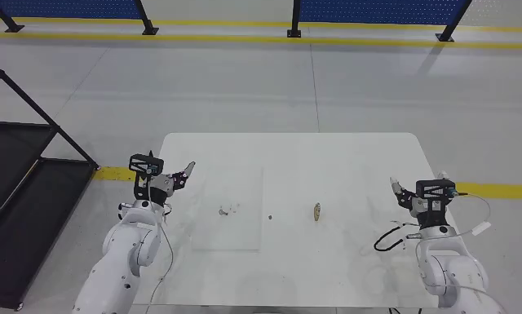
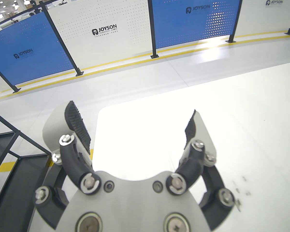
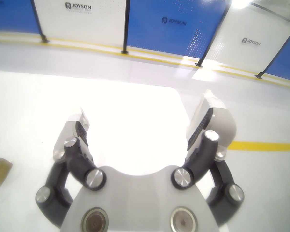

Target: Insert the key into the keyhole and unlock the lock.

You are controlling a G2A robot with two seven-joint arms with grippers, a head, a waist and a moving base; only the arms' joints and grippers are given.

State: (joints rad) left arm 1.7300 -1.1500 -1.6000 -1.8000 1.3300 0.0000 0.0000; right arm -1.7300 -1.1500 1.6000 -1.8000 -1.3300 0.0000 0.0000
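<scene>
Lock (image 3: 0, 173) cut off at edge, key (image 1: 223, 210) a faint speck, left gripper (image 2: 133, 115) and right gripper (image 3: 146, 109) jaws apart

Bench (image 1: 342, 265): you have the key (image 1: 223, 210) and the lock (image 1: 317, 211) lying on it, well apart.
Key: left of the bench's middle.
Lock: right of the middle, between the key and the right pincer (image 1: 395, 186).
Left pincer (image 1: 186, 172): above the bench's left side, behind and left of the key, apart from it.
Right pincer: above the right side, well right of the lock.
Rack (image 1: 33, 192): on the floor (image 1: 245, 86), left of your bench.
Fence (image 1: 367, 4): behind the bench, across the floor.
</scene>
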